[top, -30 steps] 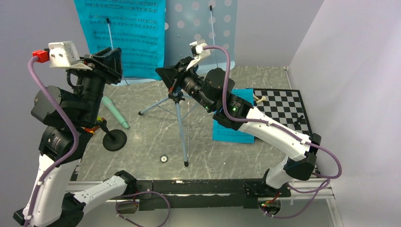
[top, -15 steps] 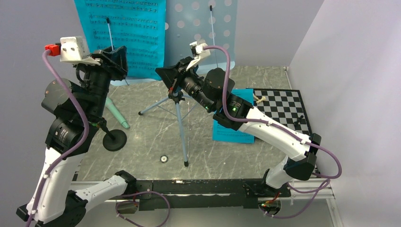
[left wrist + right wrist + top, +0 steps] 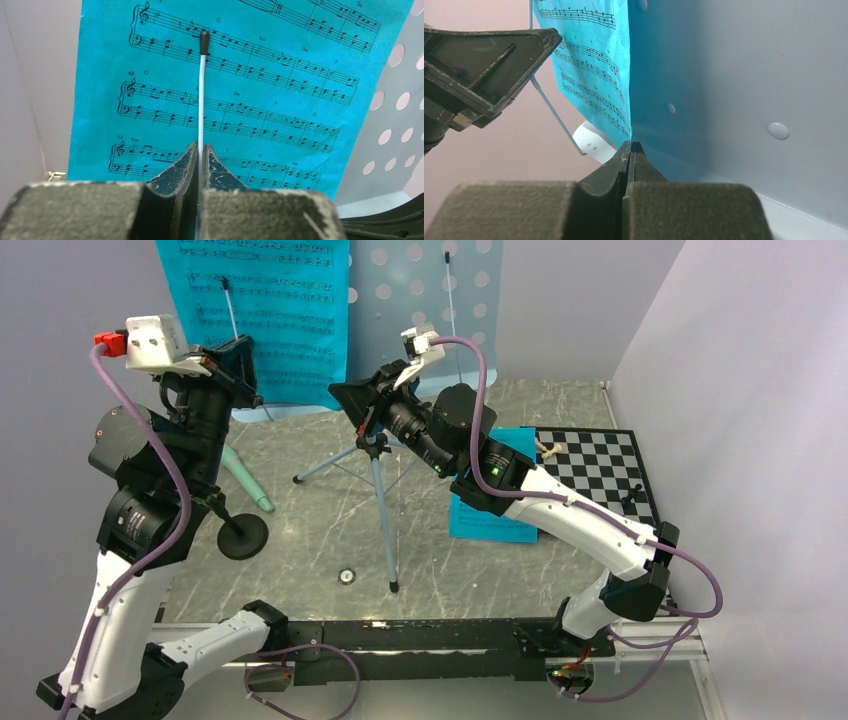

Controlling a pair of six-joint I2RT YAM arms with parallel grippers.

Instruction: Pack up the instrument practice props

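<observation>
**Grey table, both grippers up at the stand**

Grey marbled table (image 3: pixel 320 530) sat between plain grey walls. The stand (image 3: pixel 378 490) stood upright on its tripod at mid-table, with its perforated tray (image 3: pixel 430 290) up against the back wall. One sheet (image 3: pixel 280 310) hung on the tray's left half under a thin white wire (image 3: pixel 201 100) with a black tip.

The left gripper (image 3: pixel 201 150) was raised to the sheet's lower part, fingers closed tight on that wire. The right gripper (image 3: pixel 630 147) was pressed shut, tips at the tray's bottom edge beside the sheet's corner. Whether it pinched anything could not be told.

The mic (image 3: pixel 250 485) lay on the table at left, near its black round base (image 3: pixel 241 536). Flat under the right arm lay a second sheet (image 3: pixel 490 520), beside the chessboard (image 3: pixel 600 465).
</observation>
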